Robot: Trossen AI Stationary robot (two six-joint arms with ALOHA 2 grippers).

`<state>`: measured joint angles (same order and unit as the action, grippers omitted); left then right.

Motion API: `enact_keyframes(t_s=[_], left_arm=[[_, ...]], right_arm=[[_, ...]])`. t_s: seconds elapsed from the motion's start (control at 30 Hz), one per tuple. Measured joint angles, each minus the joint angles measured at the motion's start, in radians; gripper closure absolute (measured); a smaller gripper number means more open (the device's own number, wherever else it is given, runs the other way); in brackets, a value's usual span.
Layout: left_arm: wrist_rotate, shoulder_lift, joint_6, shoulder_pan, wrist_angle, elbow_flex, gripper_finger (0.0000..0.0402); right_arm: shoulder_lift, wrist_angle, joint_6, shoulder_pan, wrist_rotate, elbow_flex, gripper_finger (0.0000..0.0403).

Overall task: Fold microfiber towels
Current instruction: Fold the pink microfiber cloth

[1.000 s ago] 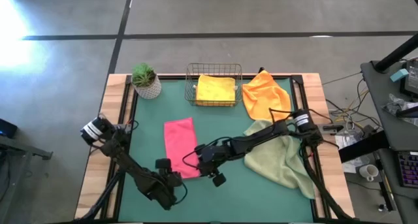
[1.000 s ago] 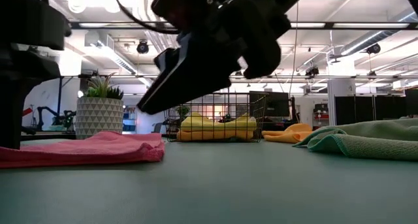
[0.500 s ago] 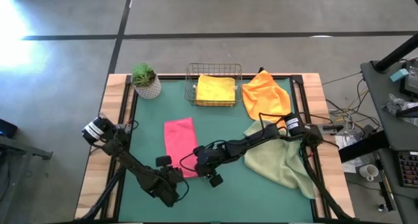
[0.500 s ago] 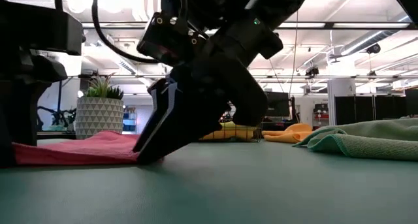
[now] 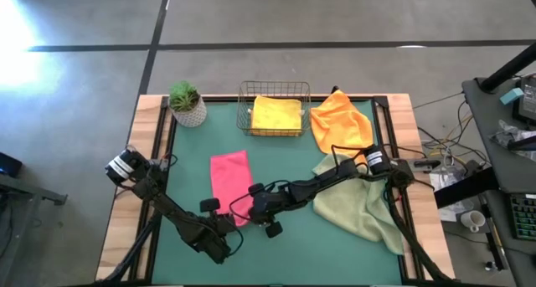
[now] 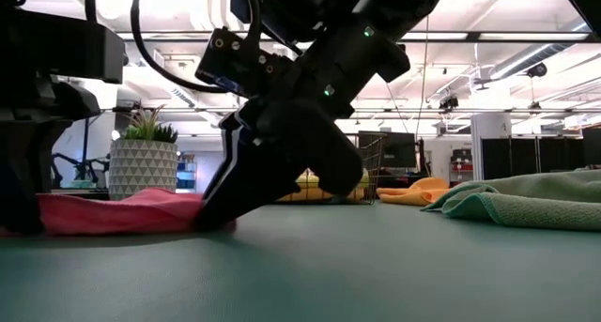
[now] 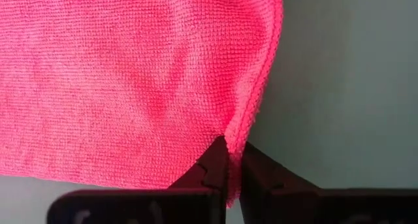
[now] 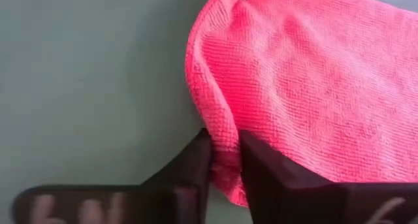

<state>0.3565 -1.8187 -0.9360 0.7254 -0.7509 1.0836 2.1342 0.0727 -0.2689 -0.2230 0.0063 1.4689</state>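
A pink towel, folded into a long strip, lies flat on the green table with one short end toward the near edge. My left gripper is shut on that end's left corner. My right gripper is closing on its right corner. In the low view the towel lies flat between the two grippers. A yellow towel lies folded in the wire basket. An orange towel and a sage green towel lie crumpled at the right. My left gripper pinches the pink towel's edge between its two fingers, next to the near left corner. The fingers reach in low over the table from its near side. The towel lies flat on the table beyond them. My right gripper is closing on a rolled-up bit of the towel's edge at the near right corner between its two fingers. The fingers slant down from the table's right side, their tips at the table surface. The rest of the towel lies on the table.
A small potted plant stands at the far left corner, and the basket stands at the far edge. The sage green towel lies under my right arm. Bare green table shows on the near side and to the left of the pink towel.
My right gripper has come down to the table and moved left to the pink towel's near right corner, and is closing on it. My left gripper has moved in to the near left corner and shut on its edge. The towel's body has stayed flat.
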Motion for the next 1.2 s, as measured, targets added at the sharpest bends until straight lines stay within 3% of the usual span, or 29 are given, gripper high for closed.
enact_keyframes(t_s=[0.17,0.37,0.7,1.0,1.2], left_arm=[[-0.011,0.008,0.000,0.000,0.010,0.000,0.0400],[-0.078,0.057,0.001,-0.002,0.011,0.023,0.0400],[-0.168,0.186,-0.050,0.000,-0.001,0.099,0.0400],[-0.288,0.251,-0.185,0.010,-0.017,0.144,0.0401],[-0.246,0.253,-0.203,0.006,-0.228,0.158,0.0401]], right_arm=[[-0.003,0.012,0.038,0.000,0.001,0.002,0.0389],[-0.023,0.187,0.116,0.002,-0.017,0.072,0.0393],[-0.034,0.539,0.300,-0.044,-0.066,0.319,0.0394],[-0.035,0.708,0.402,-0.110,0.027,0.519,0.0394],[-0.036,0.645,0.405,-0.079,0.100,0.492,0.0394]])
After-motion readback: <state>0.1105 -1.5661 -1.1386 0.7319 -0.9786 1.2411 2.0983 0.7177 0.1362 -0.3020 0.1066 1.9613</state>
